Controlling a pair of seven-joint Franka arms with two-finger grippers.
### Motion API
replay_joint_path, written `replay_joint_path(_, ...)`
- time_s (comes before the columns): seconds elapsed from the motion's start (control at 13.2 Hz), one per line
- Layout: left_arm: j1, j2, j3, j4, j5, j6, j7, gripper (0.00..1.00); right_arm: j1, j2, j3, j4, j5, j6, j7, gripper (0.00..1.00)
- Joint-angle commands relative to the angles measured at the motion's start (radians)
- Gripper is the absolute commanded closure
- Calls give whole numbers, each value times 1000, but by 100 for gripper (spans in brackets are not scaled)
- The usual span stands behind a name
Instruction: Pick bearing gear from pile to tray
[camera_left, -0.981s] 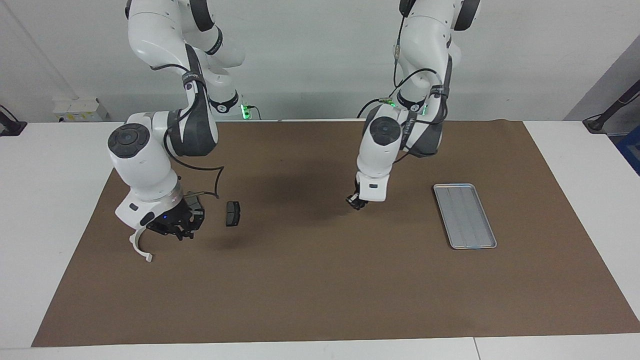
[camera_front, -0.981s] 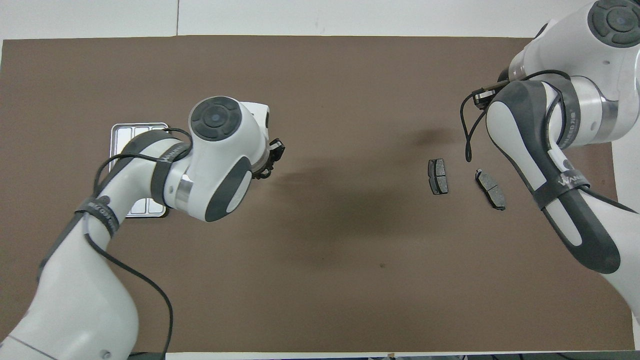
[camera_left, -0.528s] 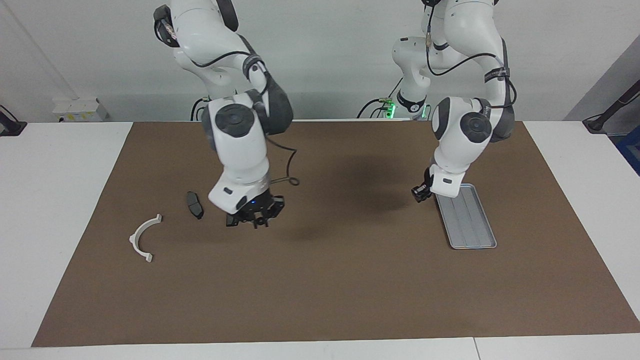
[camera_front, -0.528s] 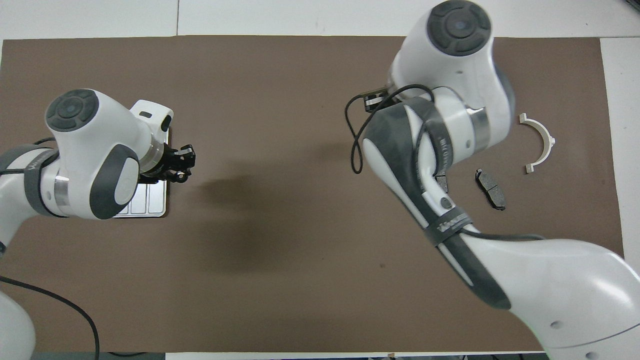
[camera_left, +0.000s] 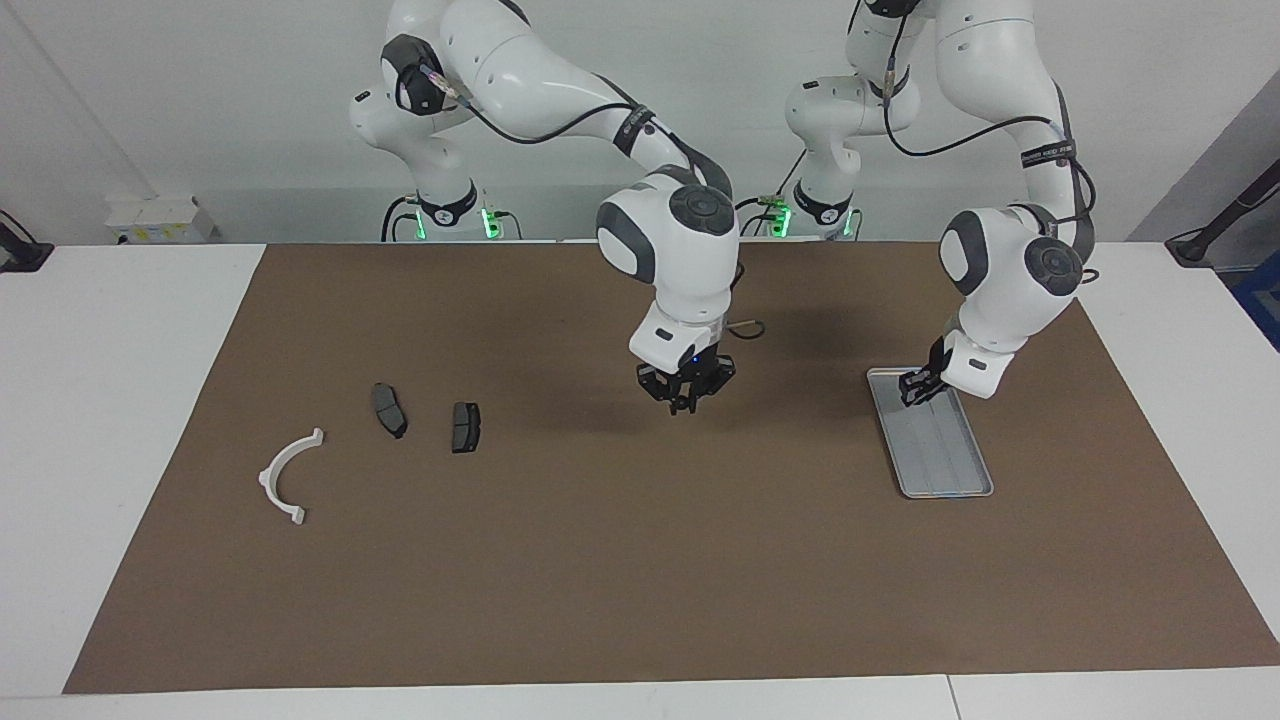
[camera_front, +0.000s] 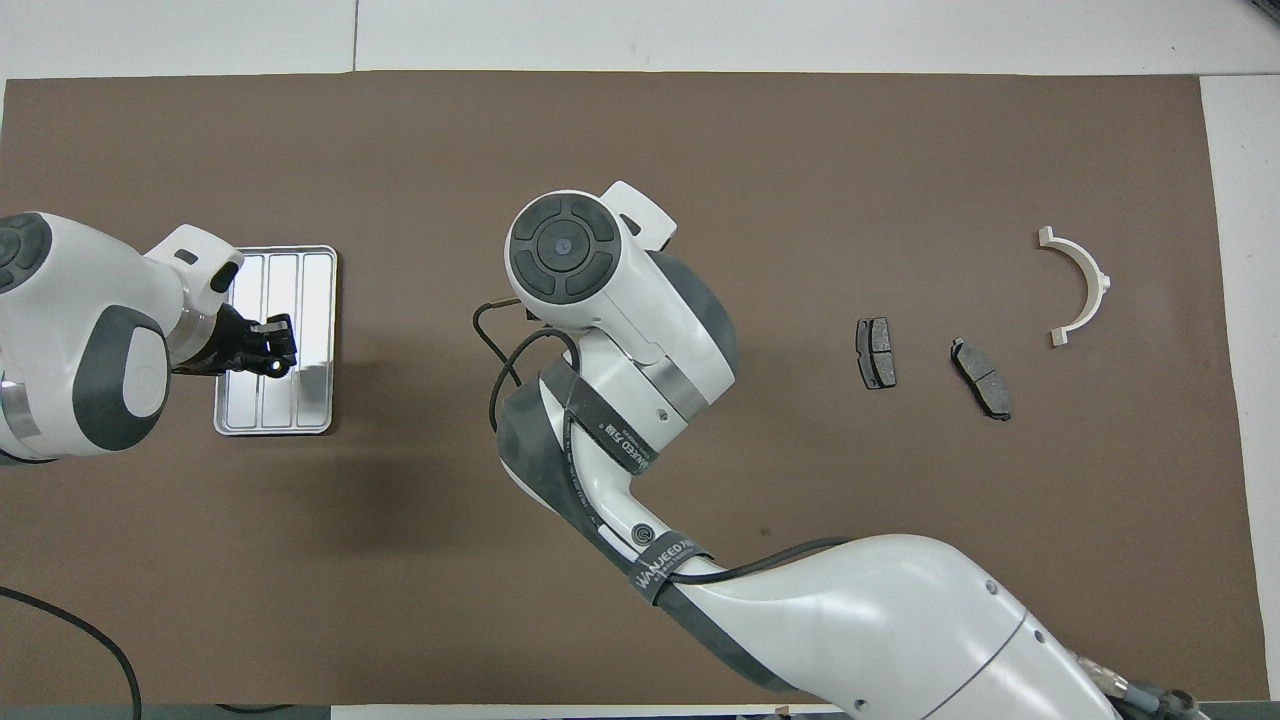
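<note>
Where the bearing gear lies: no round geared piece can be made out on the mat or in the tray; if either gripper carries one, it is too small to tell.
Pile: two dark grey brake-pad-shaped plates (camera_left: 389, 410) (camera_left: 465, 426) lie flat and apart from each other, with a white half-ring bracket (camera_left: 288, 476) beside them, all toward the right arm's end of the table.
Handling, as a judgement: a bearing gear would be small, hard and rigid, dense for its size, smooth enough to slip and prone to roll on edge. It cannot be crushed, so a firm pinch is safe.
Where to hold: across the outer rim, on two facing sides, with the piece lying flat.
Flat silver-grey ridged metal tray (camera_left: 950, 470): toward the left arm's end of the table, nothing visible resting in it.
Left gripper (camera_left: 915, 385): low over the tray's end nearer to the robots; whether it is released or clenched cannot be told.
Right gripper (camera_left: 686, 392): up over the bare middle of the brown mat (camera_left: 640, 580), between pile and tray; its grip cannot be told either.
</note>
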Motion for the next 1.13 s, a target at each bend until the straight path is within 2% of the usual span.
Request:
replay_joint_path(0.0, 26, -43, -11, -64, 4, 60, 22, 100, 0, 24, -1, -17, -16, 64, 38, 100)
replay_joint_path(0.23, 28, -43, -11, -81, 4, 63, 30, 100, -4, 24, -1, -95, -15, 139, 38, 100)
replay_joint_path(0.6, 25, -28, -11, -114, 4, 137, 26, 100, -10, 33, -1, -207, -16, 253, 33, 100)
replay_joint_path(0.75, 26, -26, -11, -116, 4, 144, 31, 100, -12, 38, 0, -224, -16, 279, 30, 100)
replay_joint_path(0.83, 28, -22, -11, -124, 4, 147, 34, 99, -13, 38, 0, -224, -10, 276, 30, 62)
replay_joint_path(0.91, 29, -21, -11, -127, 4, 157, 34, 96, -16, 38, 0, -214, 0, 253, 32, 15)
replay_joint_path(0.98, 29, -21, -11, -127, 4, 160, 36, 79, -21, 35, -1, -195, 4, 220, 29, 2)
replay_joint_path(1.06, 29, -21, -11, -127, 4, 158, 34, 63, -47, 26, -1, -153, 1, 165, 27, 0)
